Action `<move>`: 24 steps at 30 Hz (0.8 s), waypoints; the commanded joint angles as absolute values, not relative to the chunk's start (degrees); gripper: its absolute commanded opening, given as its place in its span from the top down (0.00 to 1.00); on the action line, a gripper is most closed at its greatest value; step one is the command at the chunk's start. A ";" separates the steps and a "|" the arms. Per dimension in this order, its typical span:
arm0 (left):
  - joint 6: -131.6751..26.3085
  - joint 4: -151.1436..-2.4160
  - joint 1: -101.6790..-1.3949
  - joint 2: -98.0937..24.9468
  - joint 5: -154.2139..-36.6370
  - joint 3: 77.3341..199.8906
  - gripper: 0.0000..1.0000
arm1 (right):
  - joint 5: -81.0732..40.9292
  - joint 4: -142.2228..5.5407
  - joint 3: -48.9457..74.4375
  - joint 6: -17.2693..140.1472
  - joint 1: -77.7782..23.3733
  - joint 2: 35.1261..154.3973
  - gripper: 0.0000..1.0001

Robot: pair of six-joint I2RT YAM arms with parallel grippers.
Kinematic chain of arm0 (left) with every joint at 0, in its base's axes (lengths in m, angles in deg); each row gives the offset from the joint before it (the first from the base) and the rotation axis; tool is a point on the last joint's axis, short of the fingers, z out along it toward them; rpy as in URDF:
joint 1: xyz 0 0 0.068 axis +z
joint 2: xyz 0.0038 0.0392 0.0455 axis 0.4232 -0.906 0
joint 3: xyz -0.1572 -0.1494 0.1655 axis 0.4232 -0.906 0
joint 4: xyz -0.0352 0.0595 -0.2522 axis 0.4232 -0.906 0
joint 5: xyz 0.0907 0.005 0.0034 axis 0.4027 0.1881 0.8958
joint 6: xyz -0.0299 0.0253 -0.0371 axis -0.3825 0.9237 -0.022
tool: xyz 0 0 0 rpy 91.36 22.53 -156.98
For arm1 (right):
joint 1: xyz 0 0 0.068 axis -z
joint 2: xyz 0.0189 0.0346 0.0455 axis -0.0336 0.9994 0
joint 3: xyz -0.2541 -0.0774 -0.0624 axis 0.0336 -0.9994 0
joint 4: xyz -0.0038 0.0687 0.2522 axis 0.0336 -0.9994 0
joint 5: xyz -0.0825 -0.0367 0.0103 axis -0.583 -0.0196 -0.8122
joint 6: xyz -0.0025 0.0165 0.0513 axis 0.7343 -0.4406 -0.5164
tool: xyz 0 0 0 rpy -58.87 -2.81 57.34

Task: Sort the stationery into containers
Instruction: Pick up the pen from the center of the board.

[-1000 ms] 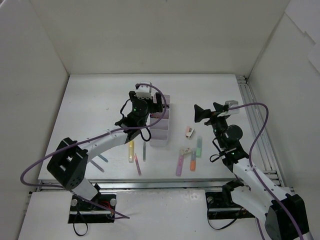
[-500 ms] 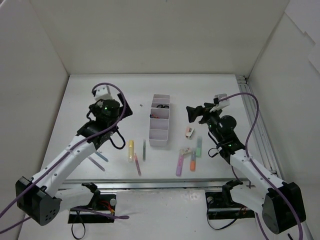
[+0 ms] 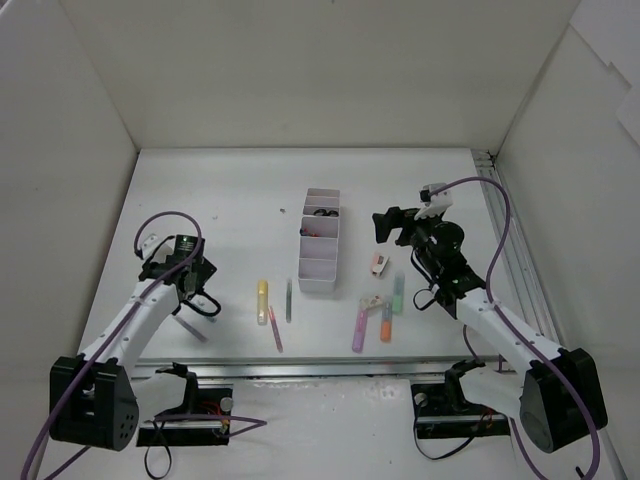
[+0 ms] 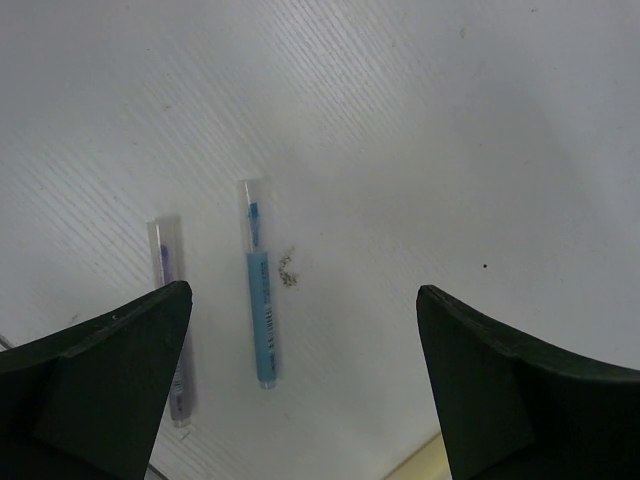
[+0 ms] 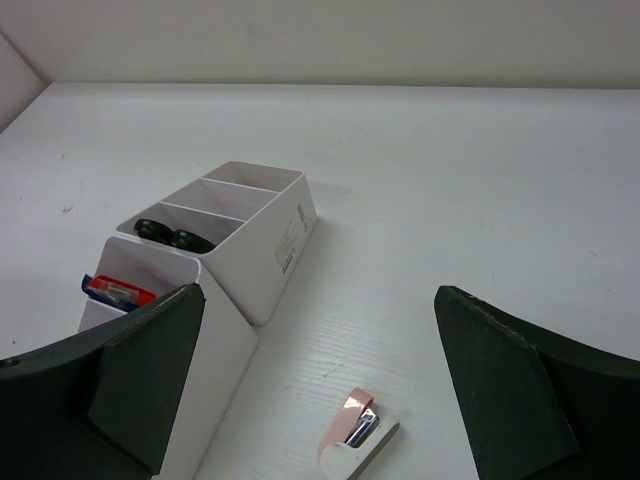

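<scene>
The white organiser tray [image 3: 320, 262] stands mid-table; it also shows in the right wrist view [image 5: 285, 235], with black scissor handles [image 5: 170, 237] in one compartment and a red-blue item [image 5: 115, 292] in the nearest. My left gripper [image 3: 197, 293] is open and empty, hovering over a blue pen [image 4: 260, 310] and a purple pen [image 4: 170, 330] at the front left [image 4: 300, 330]. My right gripper [image 3: 385, 225] is open and empty [image 5: 320, 300], just right of the tray, above a white-pink mini stapler, which also shows in the top view [image 3: 380, 264].
In front of the tray lie a yellow highlighter [image 3: 263, 300], a thin green pen [image 3: 288, 298] and a pink pencil [image 3: 274, 328]. To the right lie a purple highlighter [image 3: 358, 328], an orange highlighter [image 3: 386, 322], a green highlighter [image 3: 398, 292] and an eraser [image 3: 372, 300].
My left arm has swung away from the tray to the front left, over the two pens. My right gripper has shifted slightly left and lower toward the mini stapler.
</scene>
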State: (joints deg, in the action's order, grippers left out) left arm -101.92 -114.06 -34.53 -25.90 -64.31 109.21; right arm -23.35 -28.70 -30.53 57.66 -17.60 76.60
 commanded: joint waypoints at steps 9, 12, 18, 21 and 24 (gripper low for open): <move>-108.51 -105.60 -31.90 -35.96 -62.29 109.42 0.21 | -27.54 -29.25 -26.85 59.03 -17.15 75.29 0.02; -109.39 -103.94 -31.37 -37.89 -62.47 108.81 0.27 | -28.94 -29.86 -26.85 59.29 -17.23 75.20 0.02; -112.99 -97.09 -31.37 -38.25 -64.40 104.24 0.35 | -30.26 -31.18 -26.24 59.46 -17.15 75.12 0.02; -114.40 -97.34 -31.37 -38.25 -63.79 103.80 0.39 | -30.44 -31.45 -26.24 59.55 -17.06 75.03 0.02; -115.19 -97.78 -31.37 -38.95 -63.61 103.97 0.47 | -30.96 -31.45 -26.24 59.38 -17.15 75.29 0.02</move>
